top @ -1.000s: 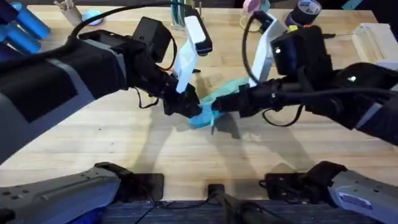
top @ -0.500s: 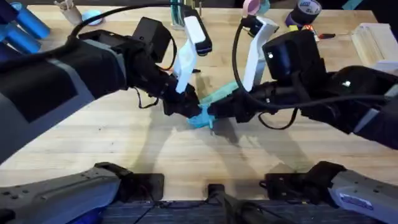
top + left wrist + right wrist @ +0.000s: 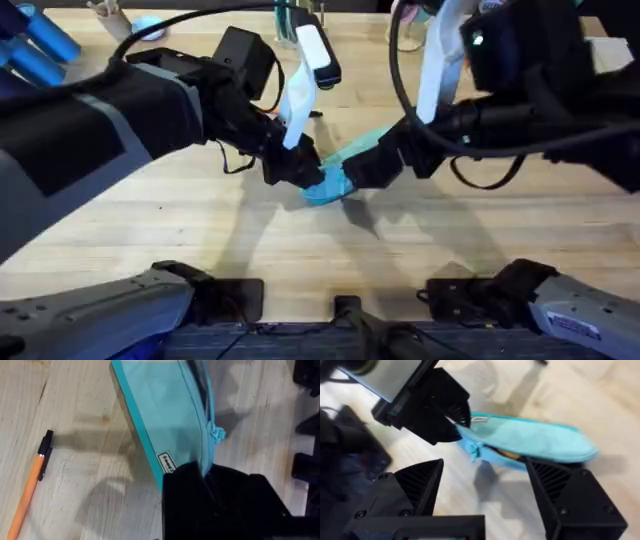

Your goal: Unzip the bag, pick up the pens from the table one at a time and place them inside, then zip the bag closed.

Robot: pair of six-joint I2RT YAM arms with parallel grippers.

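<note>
Both arms are extended toward the table's middle. The left gripper (image 3: 305, 172) is clamped shut; the right gripper (image 3: 485, 485) is spread wide.

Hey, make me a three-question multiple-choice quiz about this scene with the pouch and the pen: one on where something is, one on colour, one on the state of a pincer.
1. Where is the orange pen?
A. On the table beside the pouch
B. Inside the pouch
C. In the right pincer

2. What colour is the pouch?
A. Red
B. Light turquoise
C. Black

3. How is the right pincer?
A. Shut on the pen
B. Shut on a cylinder
C. Open

Answers: 1 A, the pen lies on bare wood; 2 B, turquoise fabric and zipper; 3 C, its fingers stand wide apart around the pouch.
</note>
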